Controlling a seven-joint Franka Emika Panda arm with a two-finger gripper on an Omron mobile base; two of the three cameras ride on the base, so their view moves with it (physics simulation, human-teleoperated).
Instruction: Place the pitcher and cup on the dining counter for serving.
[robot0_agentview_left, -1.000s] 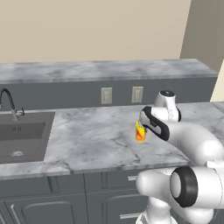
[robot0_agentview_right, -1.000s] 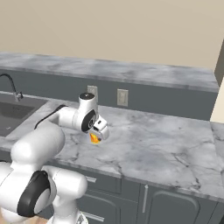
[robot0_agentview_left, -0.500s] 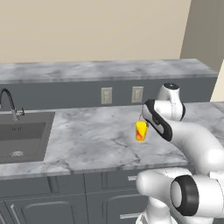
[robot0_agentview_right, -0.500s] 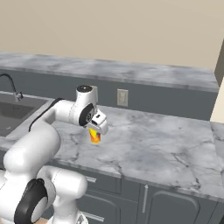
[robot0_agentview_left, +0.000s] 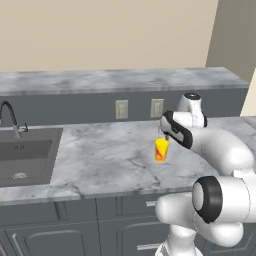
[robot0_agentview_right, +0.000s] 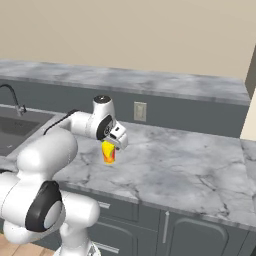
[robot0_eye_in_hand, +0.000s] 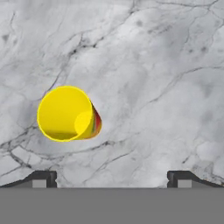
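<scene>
The small yellow cup (robot0_agentview_left: 161, 150) with a red-orange mark stands upright on the lower marble worktop (robot0_agentview_left: 110, 160), a little right of the middle. My gripper (robot0_agentview_left: 163, 136) hangs just above it, open, with nothing between its fingers. Seen from the right base, the gripper (robot0_agentview_right: 118, 143) sits over the cup (robot0_agentview_right: 108, 153). In the hand view the cup (robot0_eye_in_hand: 65, 113) lies left of centre, and the gripper's fingers show along the bottom edge. The dining counter (robot0_agentview_left: 115, 80) runs along the back, raised above the worktop. The pitcher is out of view.
A sink (robot0_agentview_left: 25, 155) with a curved tap (robot0_agentview_left: 10, 117) is set into the worktop at the left. Two wall sockets (robot0_agentview_left: 121, 109) sit in the dark panel below the raised counter (robot0_agentview_right: 150, 82). Drawer fronts run under the worktop's front edge.
My hand has risen from around the cup to just above it, staying open. The cup stands where it was.
</scene>
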